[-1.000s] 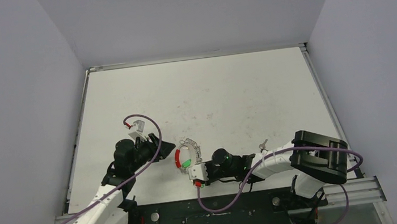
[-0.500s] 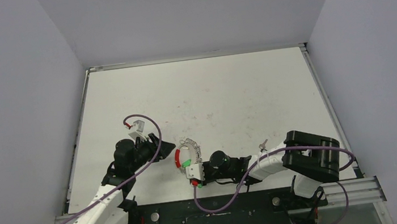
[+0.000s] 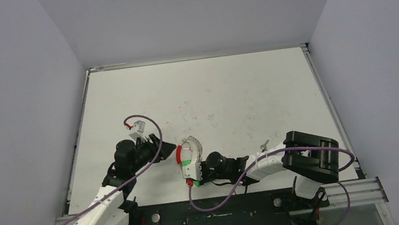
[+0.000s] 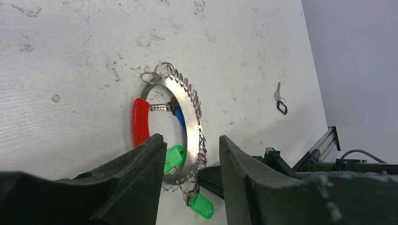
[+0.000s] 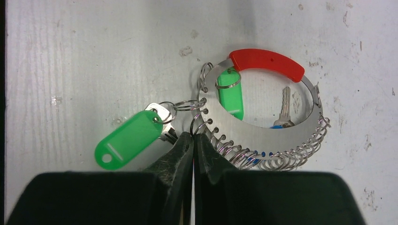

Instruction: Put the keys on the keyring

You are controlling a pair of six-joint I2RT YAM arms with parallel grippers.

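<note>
The right gripper point(image 5: 193, 137) is clenched at the keyring point(image 5: 265, 62) rim, probably to pin it. The left gripper point(image 4: 191, 140) hovers released beside it.

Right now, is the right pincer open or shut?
Shut. The right pincer shows its fingers pressed together, no gap, at the keyring's coil.

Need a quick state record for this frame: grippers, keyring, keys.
left gripper: open, fingers to the left of keyring
right gripper: shut, tips at keyring's coiled edge
keyring: on table, red section toward left arm
green tags: one outside the loop, one inside
blue key: inside the loop
loose key: on table, apart from keyring
</note>
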